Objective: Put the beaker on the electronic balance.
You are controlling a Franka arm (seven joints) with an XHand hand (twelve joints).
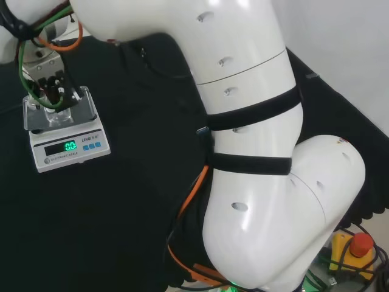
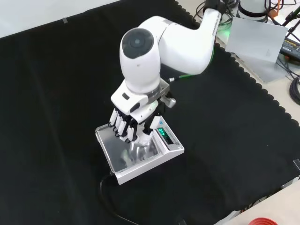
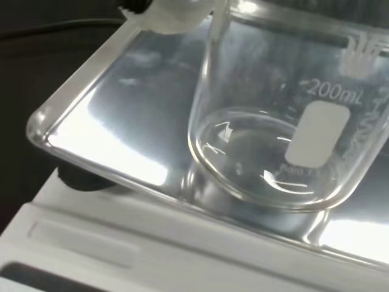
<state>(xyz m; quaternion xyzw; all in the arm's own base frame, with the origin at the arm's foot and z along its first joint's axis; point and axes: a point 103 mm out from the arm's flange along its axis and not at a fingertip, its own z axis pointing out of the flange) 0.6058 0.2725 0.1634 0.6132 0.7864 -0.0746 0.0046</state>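
Observation:
The electronic balance (image 2: 166, 150) is white, with a shiny steel pan (image 2: 119, 152) and a lit green display (image 1: 70, 146). A clear empty glass beaker (image 3: 285, 140) is upright over the pan (image 3: 109, 115), its base at or just above the metal; I cannot tell whether they touch. The black and white hand (image 2: 129, 124) reaches down from above with its fingers curled round the beaker (image 2: 139, 147). In the head view the hand (image 1: 51, 85) hangs over the balance's pan (image 1: 36, 115), and the beaker (image 1: 61, 114) is only a faint clear shape under it.
Black cloth (image 2: 56, 93) covers the bench all round the balance. A black cable (image 2: 110, 197) runs from the balance toward the front edge. The arm's big white links (image 1: 255, 152) stand at the head view's right. A red button on a yellow box (image 1: 358, 246) sits off the cloth.

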